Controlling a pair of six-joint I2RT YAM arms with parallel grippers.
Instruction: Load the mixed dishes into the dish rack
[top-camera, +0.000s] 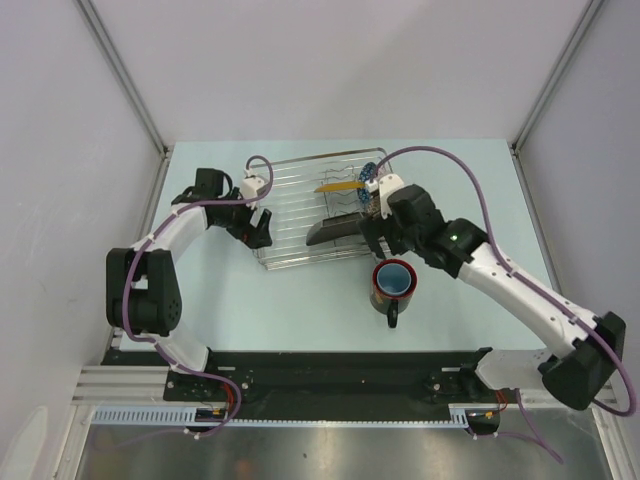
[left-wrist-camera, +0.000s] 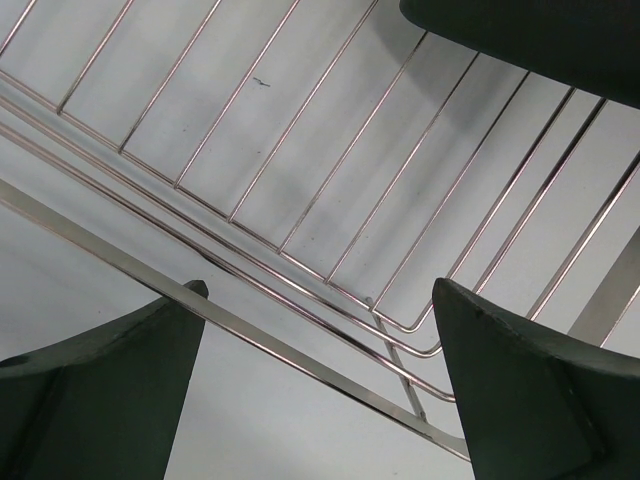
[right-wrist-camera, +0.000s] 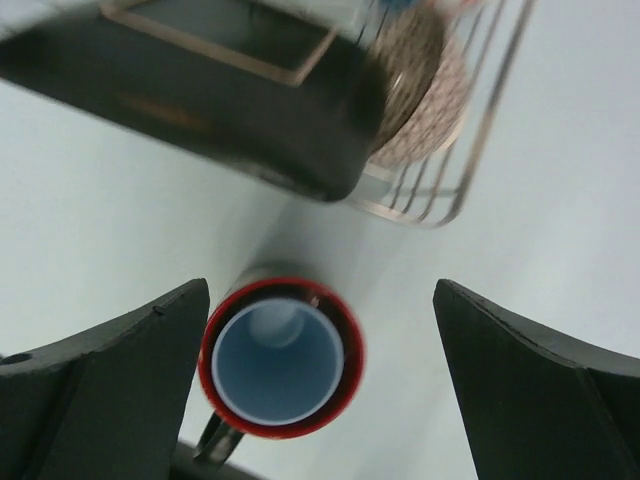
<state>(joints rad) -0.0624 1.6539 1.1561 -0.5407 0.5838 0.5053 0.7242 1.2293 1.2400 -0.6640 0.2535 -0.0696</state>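
While the left gripper (top-camera: 258, 230) hangs at the left end of the rack (top-camera: 290, 215), its jaws are spread wide. The wrist view shows the rack's outer rail running through the gap between the two dark fingers (left-wrist-camera: 100, 400); whether either one touches it cannot be told. The rack is a silver wire basket of thin parallel bars.

In its near right part a black plate (top-camera: 335, 232) leans at a low tilt. It is blurred in the right wrist view, where only a thin gold square line shows on it. Behind it, toward the rack's far side, a yellow plate (top-camera: 338, 186) stands on edge and shows only as a narrow strip. A blue bowl (top-camera: 372, 172) sits at the far right corner, partly covered by the right arm's cable. A brown speckled bowl (right-wrist-camera: 425, 90) lies on its side against the wires at the rack's right end.

Just outside the rack's near right corner a mug (top-camera: 393, 283) stands upright on the table (top-camera: 300, 310). It is dark outside, red at the rim and pale blue inside, with its handle pointing away from the rack and cut off in the wrist view. The right gripper (right-wrist-camera: 322, 300) hovers over it with its jaws apart, holding nothing.
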